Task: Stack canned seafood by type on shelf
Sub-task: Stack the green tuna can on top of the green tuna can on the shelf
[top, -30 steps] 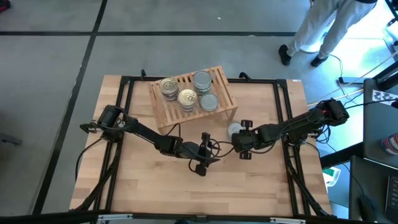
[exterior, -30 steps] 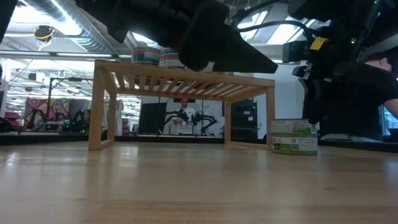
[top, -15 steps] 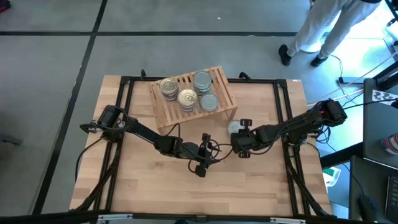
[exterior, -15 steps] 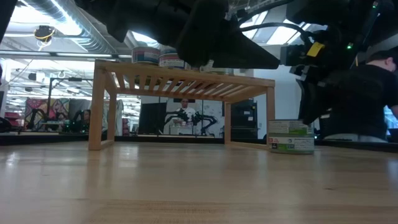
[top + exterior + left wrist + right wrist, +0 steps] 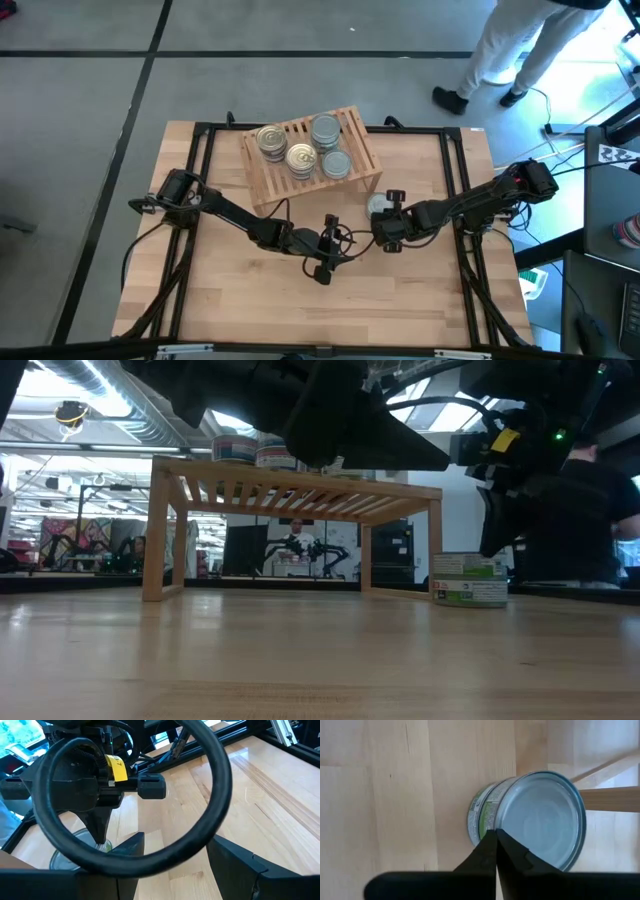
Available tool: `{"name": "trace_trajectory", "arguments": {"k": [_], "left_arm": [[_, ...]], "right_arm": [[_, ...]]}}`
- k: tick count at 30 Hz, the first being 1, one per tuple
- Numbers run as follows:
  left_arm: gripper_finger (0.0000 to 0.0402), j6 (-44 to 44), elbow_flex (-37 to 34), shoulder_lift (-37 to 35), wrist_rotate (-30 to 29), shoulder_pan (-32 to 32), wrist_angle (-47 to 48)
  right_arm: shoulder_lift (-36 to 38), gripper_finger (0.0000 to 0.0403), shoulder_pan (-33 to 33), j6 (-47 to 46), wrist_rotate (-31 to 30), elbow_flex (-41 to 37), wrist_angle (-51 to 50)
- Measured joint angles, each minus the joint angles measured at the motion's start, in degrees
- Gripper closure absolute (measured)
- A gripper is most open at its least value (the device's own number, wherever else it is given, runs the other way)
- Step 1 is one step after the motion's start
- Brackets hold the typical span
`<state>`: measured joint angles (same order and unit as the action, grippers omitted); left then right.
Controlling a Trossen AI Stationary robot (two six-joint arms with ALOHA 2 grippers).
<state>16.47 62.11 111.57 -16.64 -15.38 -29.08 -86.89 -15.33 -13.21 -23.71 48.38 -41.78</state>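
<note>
Right wrist view: closed right gripper (image 5: 496,836) overlaps silver tin (image 5: 540,815), contact unclear.

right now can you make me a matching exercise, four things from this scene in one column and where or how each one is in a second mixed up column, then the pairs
Things:
1. silver-topped tin
2. gold-topped tins
3. right gripper
4. left gripper

Places or states:
A. open, over bare table near the middle
B. on the table beside the shelf, not on it
C. shut, fingertips together at the tin's rim
D. on top of the shelf, near its left end in the high view

Pairs: 1-B, 2-D, 3-C, 4-A
</note>
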Motion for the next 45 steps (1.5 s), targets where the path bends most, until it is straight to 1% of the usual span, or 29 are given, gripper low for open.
{"name": "trace_trajectory", "arguments": {"k": [3, 5, 7, 9, 11, 12, 14, 20, 22, 26, 31, 33, 36, 40, 45], "left_arm": [[0.0190, 0.00, 0.00, 0.00, -0.02, 0.00, 0.08], [0.0190, 0.01, 0.00, -0.01, 0.00, 0.00, 0.09], [0.0190, 0.25, 0.03, 0.47, -0.09, -0.18, -0.37], [0.0190, 2.39, 0.04, 0.94, -0.18, -0.58, 0.18], [0.0190, 5.32, 0.04, 1.89, -0.24, -1.20, -0.65], [0.0190, 6.47, 0.04, 1.97, -0.24, -1.51, -0.08], [0.0190, 7.33, 0.04, 2.36, -0.15, -1.77, -1.06], [0.0190, 6.78, 0.09, 2.52, -0.73, -1.20, -0.25], [0.0190, 6.06, 0.09, 2.49, -1.69, -0.94, 2.44], [0.0190, 2.96, 0.07, 1.12, -5.68, -0.88, 9.87], [0.0190, -8.79, 0.07, -4.22, -4.66, -2.73, 22.34], [0.0190, -11.61, 0.07, -6.11, -4.43, -3.59, 26.78], [0.0190, -11.98, 0.07, -7.88, -4.57, -4.97, 31.81], [0.0190, -11.41, 0.07, -8.08, -4.42, -6.32, 38.17], [0.0190, -14.85, 0.07, -7.85, -4.92, -6.24, 42.93]], "right_arm": [[0.00, 0.0400, 0.00, -0.02, 0.60, -0.02, 1.09], [0.00, 0.0398, 0.00, -0.05, 2.17, -0.02, 2.57], [-0.12, 0.0400, 0.00, -0.08, 5.96, -0.11, 4.40], [-0.86, 0.0401, -0.04, -0.08, 9.60, -0.74, 4.32], [-0.47, 0.0400, -0.03, -0.11, 11.28, -0.34, 5.45], [-0.33, 0.0399, 0.00, -0.30, 10.86, -0.14, 6.38], [-0.50, 0.0399, 0.00, -0.82, 10.34, -0.29, 5.08], [-0.40, 0.0398, -0.02, -1.53, 9.84, -0.17, 5.08], [-0.39, 0.0398, 0.00, -1.55, 10.40, -0.17, 5.29], [-0.37, 0.0398, -0.01, -1.79, 11.47, -0.17, 5.26], [-0.33, 0.0398, -0.02, -2.19, 11.48, -0.17, 5.87], [-0.31, 0.0398, -0.01, -2.19, 11.49, -0.15, 6.51], [-0.31, 0.0398, -0.02, -2.20, 11.84, -0.15, 8.72], [-0.26, 0.0398, -0.02, -2.19, 14.06, -0.09, 13.67], [-0.24, 0.0397, -0.02, -2.19, 17.33, -0.09, 21.57]]}}
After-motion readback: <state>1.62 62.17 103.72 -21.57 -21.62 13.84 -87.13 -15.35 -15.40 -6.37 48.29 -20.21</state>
